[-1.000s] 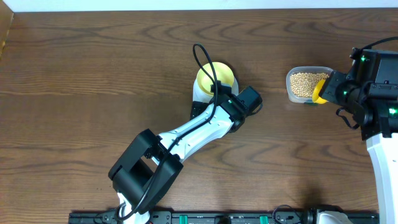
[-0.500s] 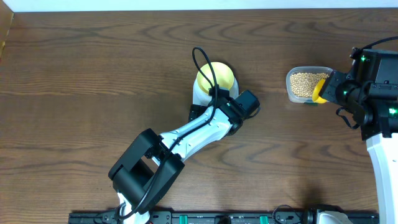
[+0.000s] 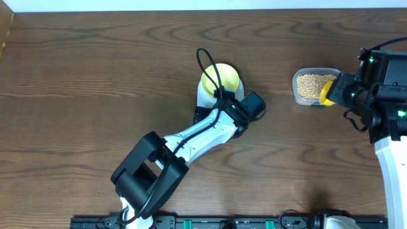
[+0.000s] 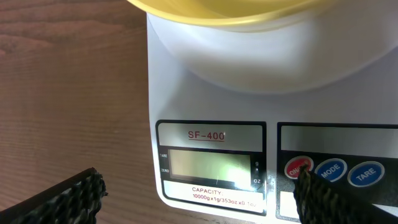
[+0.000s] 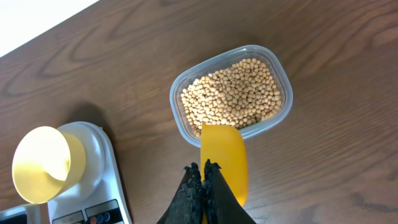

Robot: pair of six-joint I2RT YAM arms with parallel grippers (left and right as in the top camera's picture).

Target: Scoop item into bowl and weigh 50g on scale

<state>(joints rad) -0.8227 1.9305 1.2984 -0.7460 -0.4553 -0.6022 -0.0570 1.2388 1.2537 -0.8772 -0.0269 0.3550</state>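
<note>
The pale yellow bowl [image 3: 220,77] stands on the white scale [image 3: 203,97]; both also show in the right wrist view, bowl [image 5: 40,163] and scale [image 5: 102,186]. My left gripper [image 4: 196,202] is open over the scale's front. Its right finger [image 4: 320,196] lies at the red button [image 4: 296,167]. The display [image 4: 211,165] shows no digits that I can read. The tan beans [image 5: 235,92] fill a clear tub [image 3: 299,95]. My right gripper [image 5: 202,169] is shut on a yellow scoop [image 5: 225,158], whose front edge is at the tub's near rim. The scoop looks empty.
The left arm [image 3: 184,137] runs diagonally from the front of the table to the scale. The right arm [image 3: 385,95] stands at the right edge. The table's far edge meets a white wall [image 3: 191,4].
My left gripper has barely moved over the scale's front. The right gripper and scoop have not moved.
</note>
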